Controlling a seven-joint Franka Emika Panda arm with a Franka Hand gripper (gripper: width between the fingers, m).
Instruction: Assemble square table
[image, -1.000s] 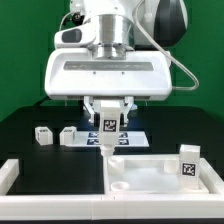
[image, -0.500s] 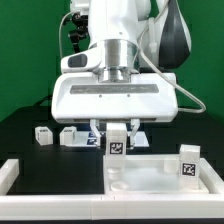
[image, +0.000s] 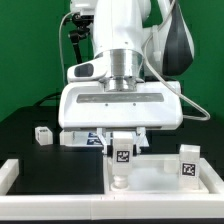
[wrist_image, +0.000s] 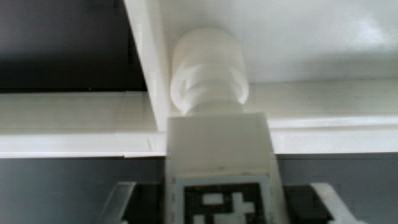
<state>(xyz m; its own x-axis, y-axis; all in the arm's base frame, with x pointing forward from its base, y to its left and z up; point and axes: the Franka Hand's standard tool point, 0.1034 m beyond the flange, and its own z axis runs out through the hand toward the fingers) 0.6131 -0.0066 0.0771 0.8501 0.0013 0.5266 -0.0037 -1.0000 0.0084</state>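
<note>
My gripper (image: 121, 150) is shut on a short white leg (image: 121, 156) with a black-white tag, held upright. The leg hangs over the near corner, on the exterior view's left, of the white square tabletop (image: 165, 178). Its lower end sits at a round corner socket (image: 120, 183); I cannot tell whether it touches. In the wrist view the leg (wrist_image: 219, 150) runs out from between the dark fingers (wrist_image: 134, 205), and its ribbed end (wrist_image: 208, 75) points at the tabletop (wrist_image: 320, 50). A second tagged leg (image: 188, 165) stands on the tabletop's right side.
Two loose white legs (image: 43, 135) (image: 70, 137) lie on the black table at the exterior view's left. The marker board (image: 95, 140) lies behind the gripper, mostly hidden. A long white L-shaped rail (image: 12, 176) borders the front left.
The arm has come down with the leg over the tabletop's near left corner. The grip has not changed.
</note>
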